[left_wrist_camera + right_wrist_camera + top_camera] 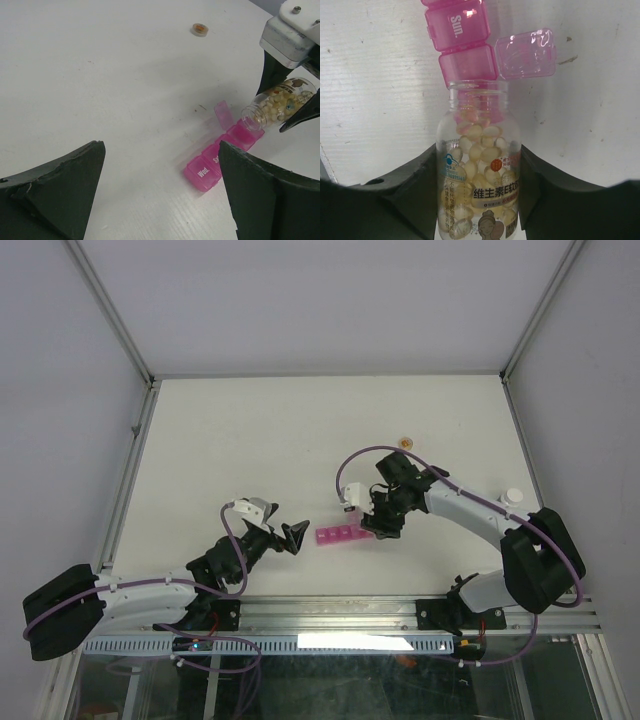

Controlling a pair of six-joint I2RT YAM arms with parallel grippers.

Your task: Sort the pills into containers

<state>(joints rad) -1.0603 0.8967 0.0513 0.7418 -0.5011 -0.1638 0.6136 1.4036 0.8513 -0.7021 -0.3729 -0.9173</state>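
Pill organizer point(345, 535), a short magenta translucent strip of day-labelled compartments, lies on the white desk point(250, 440) between the arms, its end lid point(526, 54) flipped open. Right end effector point(479, 167) grips a clear bottle point(479, 200) of pale yellow softgels point(481, 145), tipped with its mouth over that open compartment. Left end effector point(162, 150) stands wide open just beside the strip, and a small bottle cap point(199, 29) lies well apart.

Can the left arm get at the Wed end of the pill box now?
Probably yes: the left gripper stands open just beside the pill box with bare table between, and the right gripper, holding the bottle, crowds only the far end.
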